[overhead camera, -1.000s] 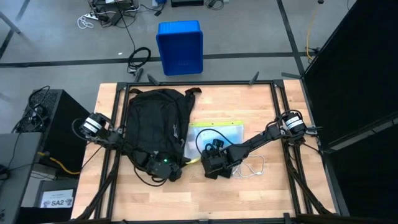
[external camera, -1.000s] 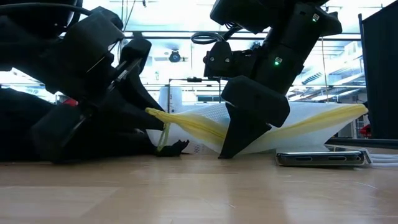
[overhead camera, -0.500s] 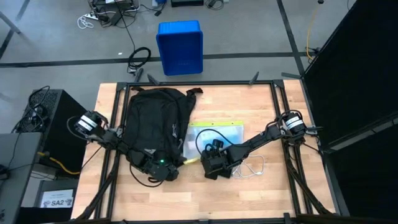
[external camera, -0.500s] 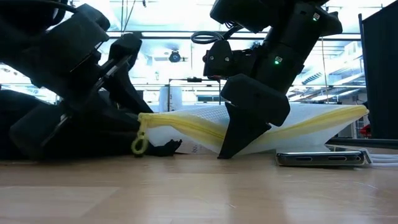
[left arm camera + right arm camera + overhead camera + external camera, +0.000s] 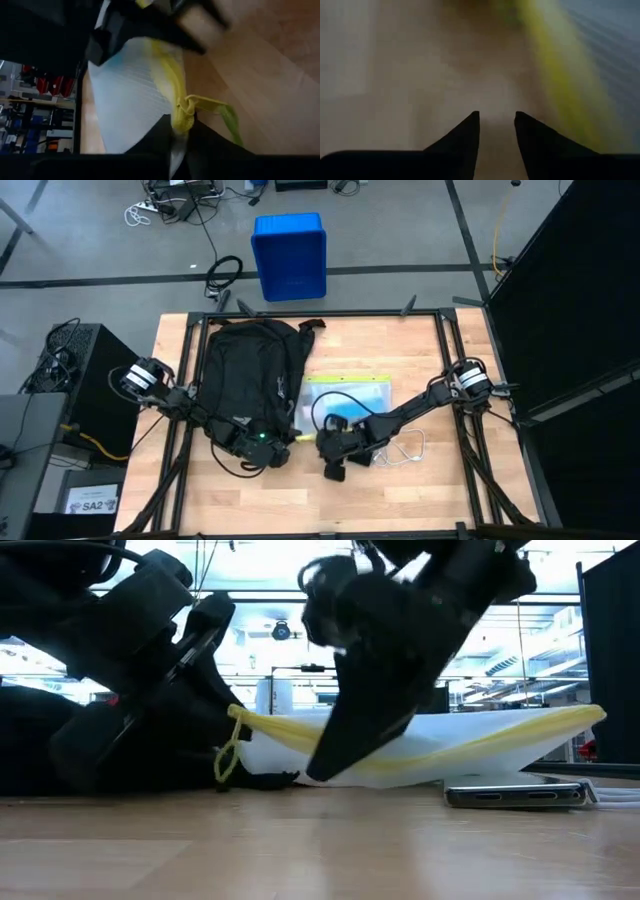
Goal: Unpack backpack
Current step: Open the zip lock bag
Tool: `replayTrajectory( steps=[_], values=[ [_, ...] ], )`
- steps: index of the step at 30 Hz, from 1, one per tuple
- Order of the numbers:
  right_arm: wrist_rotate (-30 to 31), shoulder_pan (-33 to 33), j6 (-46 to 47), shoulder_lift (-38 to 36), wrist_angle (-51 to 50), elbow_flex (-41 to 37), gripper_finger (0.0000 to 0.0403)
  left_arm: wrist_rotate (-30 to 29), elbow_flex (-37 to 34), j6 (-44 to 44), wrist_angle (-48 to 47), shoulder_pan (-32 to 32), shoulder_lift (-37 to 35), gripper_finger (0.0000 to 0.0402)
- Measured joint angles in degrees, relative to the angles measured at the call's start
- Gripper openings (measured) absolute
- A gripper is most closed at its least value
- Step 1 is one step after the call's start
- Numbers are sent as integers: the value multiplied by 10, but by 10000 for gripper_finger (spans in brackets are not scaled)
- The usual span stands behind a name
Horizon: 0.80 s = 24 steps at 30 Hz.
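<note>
- I see the backpack [image 5: 250, 375] lying flat on the left half of the desk [image 5: 400, 490], its near end under my left arm.
- My left gripper [image 5: 179, 145] is pinched on the yellow zipper pull [image 5: 184, 111] of a clear mesh pouch [image 5: 348, 402] – right beside the backpack's near corner.
- My right gripper [image 5: 496, 131] hovers low over bare wood by the pouch's yellow edge – fingers narrowly parted, nothing between them.
- A phone [image 5: 515, 795] lies flat nearby.

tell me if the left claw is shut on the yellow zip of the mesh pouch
Shut on it: the left claw pinches the yellow zip of the mesh pouch.
</note>
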Motion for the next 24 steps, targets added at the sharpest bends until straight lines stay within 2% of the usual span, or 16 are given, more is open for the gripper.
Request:
replayTrajectory(
  steps=[3, 11, 20, 24],
  values=[
    [16, 7, -6, 0, 25, 0, 111, 0, 0, 0, 13, 0, 0, 9],
    [107, 6, 13, 0, 96, 0, 124, -1, 21, 2, 32, 0, 0, 2],
    [115, 2, 21, 5, 130, 0, 150, -2, 31, 2, 24, 0, 0, 1],
    [120, -2, 21, 5, 132, 0, 145, -2, 31, 2, 24, 0, 0, 1]
  ],
)
